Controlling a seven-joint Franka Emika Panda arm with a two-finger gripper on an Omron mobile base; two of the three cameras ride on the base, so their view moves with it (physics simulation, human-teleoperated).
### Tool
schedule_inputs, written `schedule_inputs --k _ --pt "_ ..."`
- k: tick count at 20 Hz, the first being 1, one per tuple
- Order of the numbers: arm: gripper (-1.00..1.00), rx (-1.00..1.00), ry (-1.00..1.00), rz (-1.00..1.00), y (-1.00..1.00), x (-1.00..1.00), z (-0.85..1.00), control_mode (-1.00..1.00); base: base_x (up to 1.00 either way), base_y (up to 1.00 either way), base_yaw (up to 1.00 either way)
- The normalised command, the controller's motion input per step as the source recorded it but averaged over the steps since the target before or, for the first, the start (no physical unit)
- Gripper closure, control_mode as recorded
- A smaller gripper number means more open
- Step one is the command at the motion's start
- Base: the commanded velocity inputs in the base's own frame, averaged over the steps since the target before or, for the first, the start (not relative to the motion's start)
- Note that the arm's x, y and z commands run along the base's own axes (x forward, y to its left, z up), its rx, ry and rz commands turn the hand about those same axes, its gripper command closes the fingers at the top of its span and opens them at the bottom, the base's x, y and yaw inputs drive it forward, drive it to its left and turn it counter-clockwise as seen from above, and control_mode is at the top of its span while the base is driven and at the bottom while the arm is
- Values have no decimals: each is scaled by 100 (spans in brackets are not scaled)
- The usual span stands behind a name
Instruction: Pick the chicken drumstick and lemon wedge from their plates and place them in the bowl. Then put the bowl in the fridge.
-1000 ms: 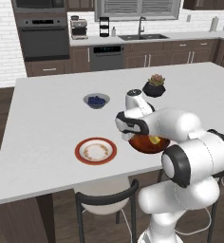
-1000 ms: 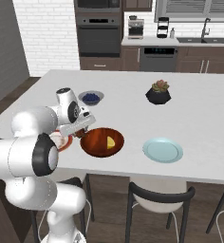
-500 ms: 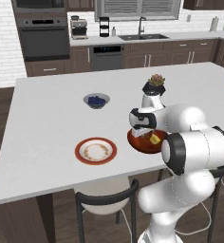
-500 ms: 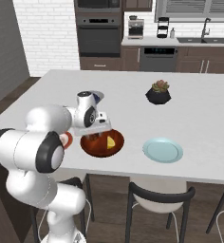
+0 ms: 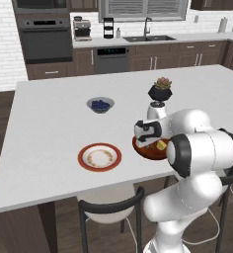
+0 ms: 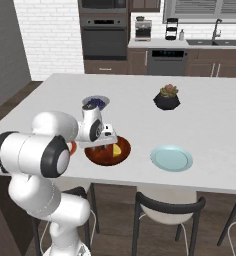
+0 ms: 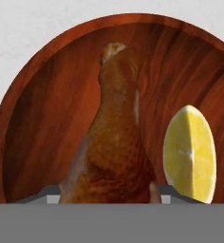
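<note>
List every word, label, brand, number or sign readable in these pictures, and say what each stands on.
None: no legible text anywhere.
The wooden bowl, chicken drumstick and lemon wedge are plain.
The two plates carry no markings.
The oven and coffee maker at the back are too small to show any lettering.

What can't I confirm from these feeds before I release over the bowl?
- Gripper finger tips: hand view, cut off by the bottom edge behind the chicken drumstick, so grip or release is unclear.
- Drumstick touching the bowl floor: cannot tell; both base views have the hand in front.
- Lemon wedge: lower end cut off in the hand view.
</note>
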Motion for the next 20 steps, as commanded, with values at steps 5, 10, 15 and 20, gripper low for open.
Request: schedule_inputs --k 5,10,15,20 --pt "-100 0 0 0 0 14 0 -100 0 0 0" --pt "-100 0 -1 0 0 12 0 -100 0 0 0" --pt "-100 0 -1 -2 -7 -8 18 -100 0 0 0" --pt "-100 7 -4 -28 -56 -66 72 -100 0 0 0"
